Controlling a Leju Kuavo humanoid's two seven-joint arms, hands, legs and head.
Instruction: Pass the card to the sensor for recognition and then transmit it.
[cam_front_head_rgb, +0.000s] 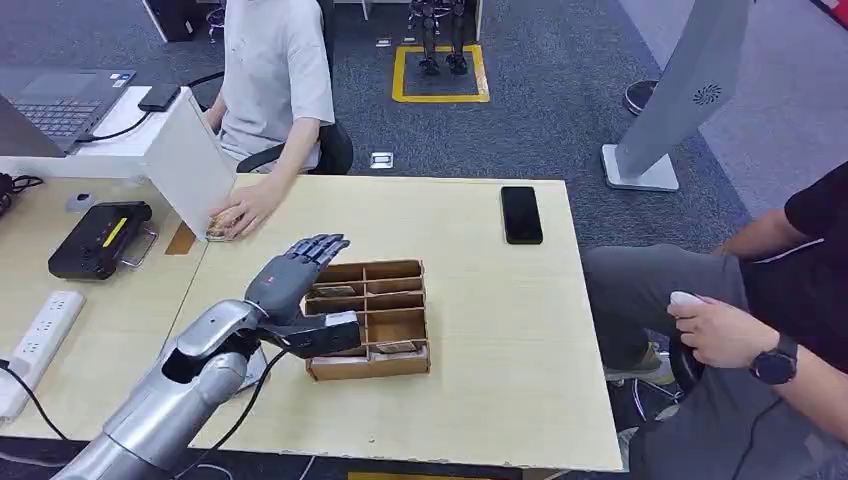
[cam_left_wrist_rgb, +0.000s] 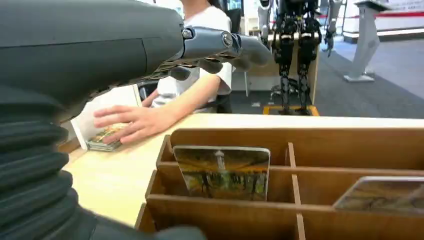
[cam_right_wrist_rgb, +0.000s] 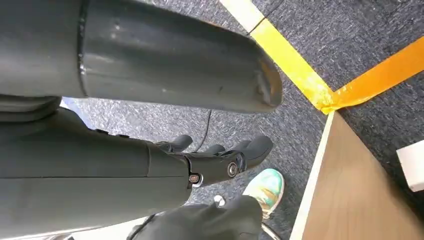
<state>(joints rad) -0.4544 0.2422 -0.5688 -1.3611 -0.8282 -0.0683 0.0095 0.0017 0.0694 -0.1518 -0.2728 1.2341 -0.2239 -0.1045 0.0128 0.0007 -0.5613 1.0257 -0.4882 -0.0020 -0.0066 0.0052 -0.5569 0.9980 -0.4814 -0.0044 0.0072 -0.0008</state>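
Cardboard divided organiser box (cam_front_head_rgb: 372, 318) sits mid-table on the pale wooden table (cam_front_head_rgb: 480, 340). Left hand (cam_front_head_rgb: 300, 290) hovers over the box's 9 o'clock edge, fingers straight and spread, thumb across the left wall, nothing held. Hand hides the left-side compartments in head view.

Left wrist view: one picture card with autumn-tree print (cam_left_wrist_rgb: 223, 171) stands upright in a slot, lower edge cut off by the divider. A second card (cam_left_wrist_rgb: 385, 194) leans further along the box, blurred and partly out of frame. No text readable on either.

Right hand (cam_right_wrist_rgb: 220, 162) hangs beside the table edge over grey carpet, fingers loosely extended, empty. A big dark cylindrical part blocks the upper half of that view. Yellow floor tape (cam_right_wrist_rgb: 305, 75) and a teal shoe (cam_right_wrist_rgb: 265, 187) sit behind it.

At 10 o'clock from the box, a seated person's hand (cam_front_head_rgb: 243, 212) rests on a small stack of cards (cam_front_head_rgb: 222, 232), mostly covered; a white upright panel (cam_front_head_rgb: 190, 160) cuts off what's behind. Black boxy reader device with a yellow-green strip (cam_front_head_rgb: 100, 238) is at 9 o'clock on the adjoining desk, label too small to read. White power strip (cam_front_head_rgb: 40, 335) is at the far-left edge. Black smartphone (cam_front_head_rgb: 521, 214) lies at 2 o'clock, screen dark. Second person at 3 o'clock, cropped, holds a small white object (cam_front_head_rgb: 687, 299) I can't identify.
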